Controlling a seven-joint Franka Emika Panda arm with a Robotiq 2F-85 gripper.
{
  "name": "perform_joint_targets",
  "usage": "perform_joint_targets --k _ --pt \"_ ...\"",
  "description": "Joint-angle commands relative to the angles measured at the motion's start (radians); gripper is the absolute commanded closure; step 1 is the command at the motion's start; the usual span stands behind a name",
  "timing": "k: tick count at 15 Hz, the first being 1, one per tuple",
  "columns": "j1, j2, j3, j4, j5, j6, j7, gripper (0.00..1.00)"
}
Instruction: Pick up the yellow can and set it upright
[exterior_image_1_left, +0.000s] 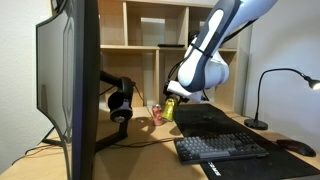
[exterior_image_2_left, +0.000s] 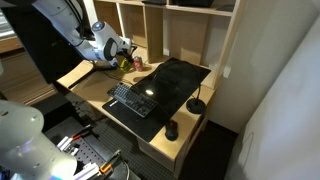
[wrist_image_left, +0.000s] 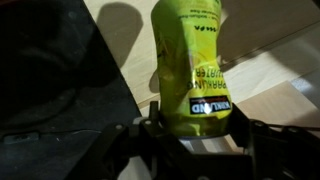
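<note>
The yellow can (wrist_image_left: 192, 65) fills the middle of the wrist view, its label text upside down, its end between my gripper's fingers (wrist_image_left: 195, 122). The fingers press both sides of the can, so the gripper is shut on it. In an exterior view the can (exterior_image_1_left: 170, 108) shows as a small yellow shape under the gripper (exterior_image_1_left: 175, 100), just above the desk near the back. In an exterior view the gripper (exterior_image_2_left: 122, 55) is at the desk's far left corner and the can there is hard to make out. A red-and-white can (exterior_image_1_left: 157, 113) stands right beside the yellow can.
A black desk mat (exterior_image_2_left: 170, 82) holds a keyboard (exterior_image_1_left: 222, 148). A monitor (exterior_image_1_left: 70, 80) stands close at the left with headphones (exterior_image_1_left: 120, 105) hanging beside it. A desk lamp (exterior_image_1_left: 262, 95) and a mouse (exterior_image_1_left: 296, 147) are at the right. Shelves (exterior_image_1_left: 150, 25) rise behind.
</note>
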Motion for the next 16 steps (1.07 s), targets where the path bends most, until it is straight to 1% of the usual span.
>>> perform_joint_targets --k 1,2,3,4,5,6,7,9,10,14,15,16 --pt "0.093 0.078 -0.086 -0.028 -0.045 0.171 -0.072 0.59" --pt "0.118 0.102 -0.102 -0.027 -0.037 0.219 -0.086 0.59" --pt "0.127 0.124 -0.099 -0.027 -0.031 0.273 -0.093 0.59" --pt "0.119 0.106 -0.073 0.052 -0.035 0.186 -0.101 0.59" --pt "0.123 0.120 -0.072 0.056 -0.036 0.195 -0.100 0.59" --pt "0.116 0.112 -0.073 0.014 -0.033 0.187 -0.072 0.59" --pt "0.123 0.112 -0.072 0.030 -0.031 0.175 -0.071 0.34" --pt "0.124 0.114 -0.073 0.030 -0.031 0.172 -0.070 0.34" --pt "0.122 0.115 -0.074 0.029 -0.031 0.172 -0.070 0.59" --pt "0.100 0.121 -0.056 0.098 -0.083 0.171 -0.107 0.59" --pt "0.115 0.123 -0.071 0.109 -0.073 0.171 -0.109 0.59" --pt "0.125 0.122 -0.075 0.096 -0.041 0.171 -0.079 0.59"
